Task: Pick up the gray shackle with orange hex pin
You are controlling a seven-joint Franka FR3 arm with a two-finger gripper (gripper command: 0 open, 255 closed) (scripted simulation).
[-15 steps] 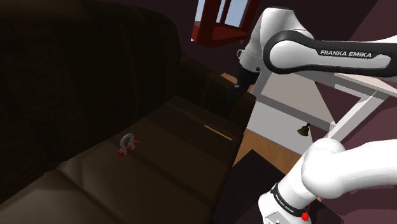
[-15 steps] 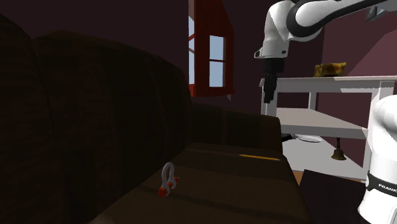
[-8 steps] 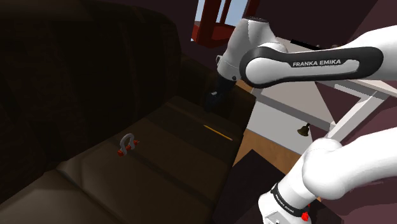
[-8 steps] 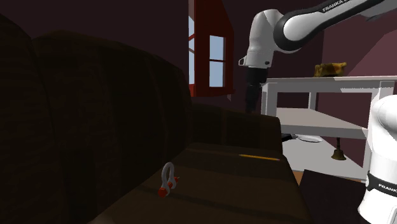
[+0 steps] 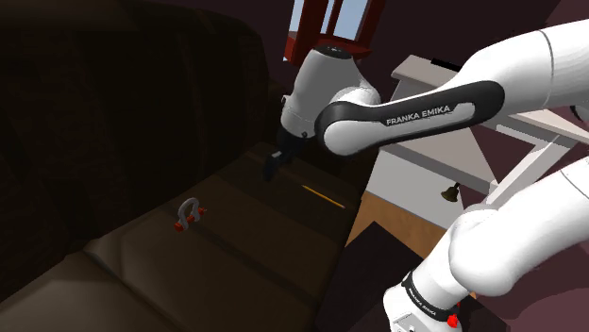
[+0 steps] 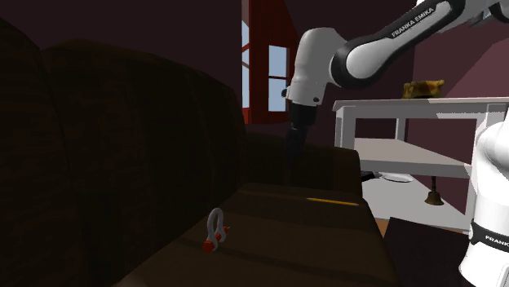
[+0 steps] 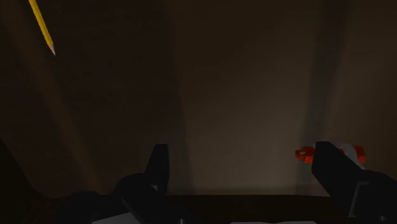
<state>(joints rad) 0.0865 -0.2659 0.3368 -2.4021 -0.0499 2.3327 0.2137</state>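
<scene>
On the seat of a dark brown sofa (image 5: 255, 247), nearer to the back edge than to the front edge: a gray shackle (image 5: 189, 213) with an orange pin. Seen in the second exterior view with the bow upward and the orange pin ends low, by the seat. Nothing touching it.

Above the same seat, toward the armrest end and well apart from the shackle: the black gripper (image 5: 272, 171), pointing down. Fingers standing apart, with nothing between them (only bare seat in the gap, as the wrist view shows). In the wrist view, the shackle (image 7: 305, 153) partly hidden behind one finger, one orange pin end showing on each side of this finger and a little gray beside it; not between the fingers, not held.

Near the front edge of the seat, at the armrest end: a yellow pencil (image 5: 323, 195), lying flat, roughly at right angles to that edge. Well apart from the shackle, and off to the side of the gripper in the wrist view.

Beyond the armrest: a white table (image 6: 408, 106) with two lower shelves. On its top, a small yellowish-brown thing (image 6: 422, 87), too small to name. On the lowest shelf of the table, a small bell (image 6: 433, 196). Behind the sofa, a red window frame (image 6: 265, 65) with blue panes.
</scene>
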